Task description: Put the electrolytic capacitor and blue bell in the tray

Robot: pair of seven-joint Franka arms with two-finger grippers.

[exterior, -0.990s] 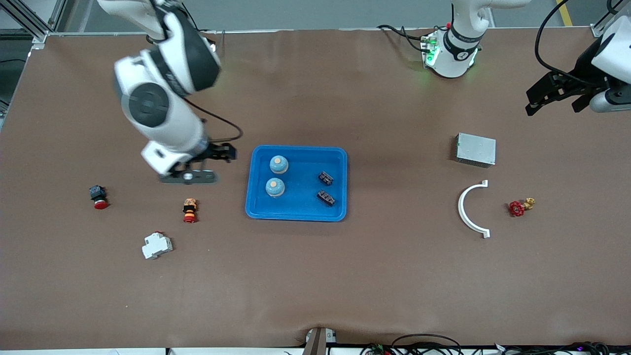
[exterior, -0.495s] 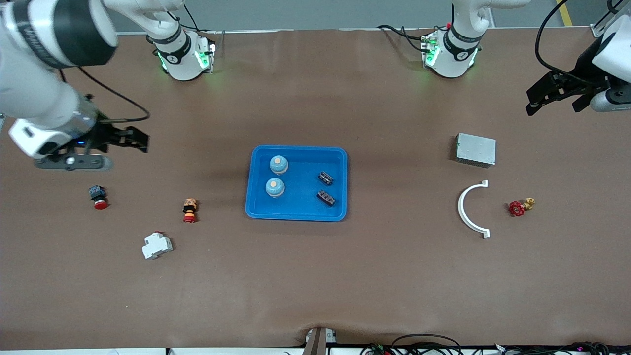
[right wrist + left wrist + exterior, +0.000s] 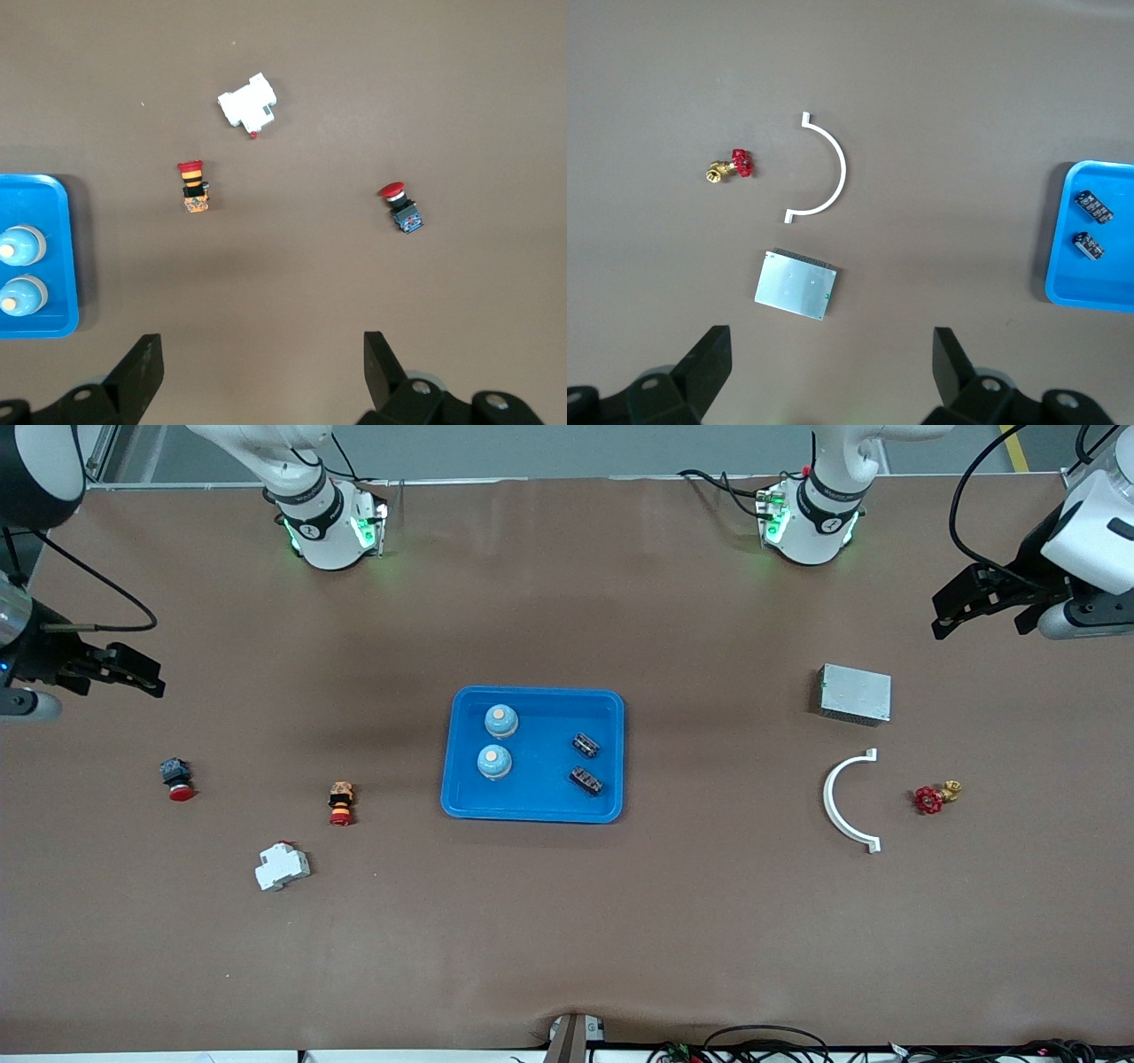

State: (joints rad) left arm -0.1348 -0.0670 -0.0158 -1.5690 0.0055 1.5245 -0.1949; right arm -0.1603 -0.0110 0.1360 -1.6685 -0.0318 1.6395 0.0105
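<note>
Now you have the blue tray (image 3: pixel 532 806) sitting mid-table, with both blue bells in it: one bell (image 3: pixel 500 721) farther from the front camera and the second bell (image 3: pixel 494 762) just nearer, side by side toward the right arm's end of the tray. You also see two small dark capacitor parts in the tray, one (image 3: pixel 585 745) farther from the front camera and the other (image 3: pixel 586 781) nearer, both toward the left arm's end and apart from the bells. Your right gripper (image 3: pixel 133 674) hangs in the air over bare table at the right arm's end, its fingers spread wide with nothing between them; your right wrist view shows the red-capped push button (image 3: pixel 401 204), the orange and red button (image 3: pixel 193 186) and the white breaker (image 3: pixel 248 105) lying apart on the table below. Your left gripper (image 3: pixel 961 607) hangs over the left arm's end, also spread wide and carrying nothing; below it you see the grey metal box (image 3: pixel 795 285), the white curved bracket (image 3: pixel 827 171) and the red-handled brass valve (image 3: pixel 731 166), each apart from the others.
</note>
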